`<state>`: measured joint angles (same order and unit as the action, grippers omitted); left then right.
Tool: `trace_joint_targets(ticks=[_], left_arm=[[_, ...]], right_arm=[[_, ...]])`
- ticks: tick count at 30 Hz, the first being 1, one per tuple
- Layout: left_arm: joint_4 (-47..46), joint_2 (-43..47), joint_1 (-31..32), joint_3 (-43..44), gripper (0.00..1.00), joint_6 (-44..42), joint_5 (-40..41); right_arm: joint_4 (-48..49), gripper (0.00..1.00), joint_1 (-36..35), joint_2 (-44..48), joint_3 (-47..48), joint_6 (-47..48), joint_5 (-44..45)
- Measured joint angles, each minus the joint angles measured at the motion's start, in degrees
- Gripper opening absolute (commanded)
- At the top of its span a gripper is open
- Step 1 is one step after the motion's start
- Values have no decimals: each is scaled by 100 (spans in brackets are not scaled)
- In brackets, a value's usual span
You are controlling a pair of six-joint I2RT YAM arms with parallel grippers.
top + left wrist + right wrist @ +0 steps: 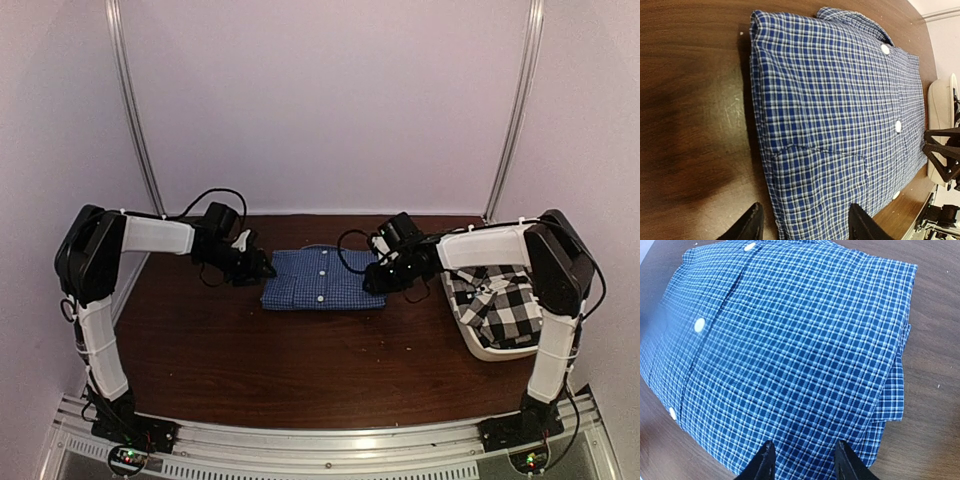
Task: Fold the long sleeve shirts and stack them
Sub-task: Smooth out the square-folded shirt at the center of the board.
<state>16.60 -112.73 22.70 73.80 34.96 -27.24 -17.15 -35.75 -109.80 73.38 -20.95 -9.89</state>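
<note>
1. The blue shirt lies folded, buttons up, on the table, right between the two tools. The left gripper is at one short edge and the right gripper at the opposite one.
2. The left gripper's fingers stand well apart, one over bare wood and the other over the shirt's near corner, with nothing clamped. The right gripper's fingers are parted above flat cloth. I see none pinched up, so I'd call it open too.
3. My guess is that this fold is being finished. To do that well, both tools should lift straight up and then draw outward, so no finger drags a layer and opens the bundle.
4. Only the right wrist view shows the under layers poking out unevenly along the edge to the right of its fingers. They look worth a nudge in before stacking.
5. Only the overhead view shows the black-and-white shirt, crumpled in the white tub behind the right gripper's wrist, apart from the blue one.
6. The left wrist view shows the collar, far ahead of its fingers.
</note>
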Motion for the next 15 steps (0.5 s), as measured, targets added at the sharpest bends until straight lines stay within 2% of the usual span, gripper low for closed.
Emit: trace_joint_targets(ticks=[15], left_arm=[[-9,-542,122,249,55,-87,22]], right_arm=[[407,41,-2,358,-925,-153,-96]])
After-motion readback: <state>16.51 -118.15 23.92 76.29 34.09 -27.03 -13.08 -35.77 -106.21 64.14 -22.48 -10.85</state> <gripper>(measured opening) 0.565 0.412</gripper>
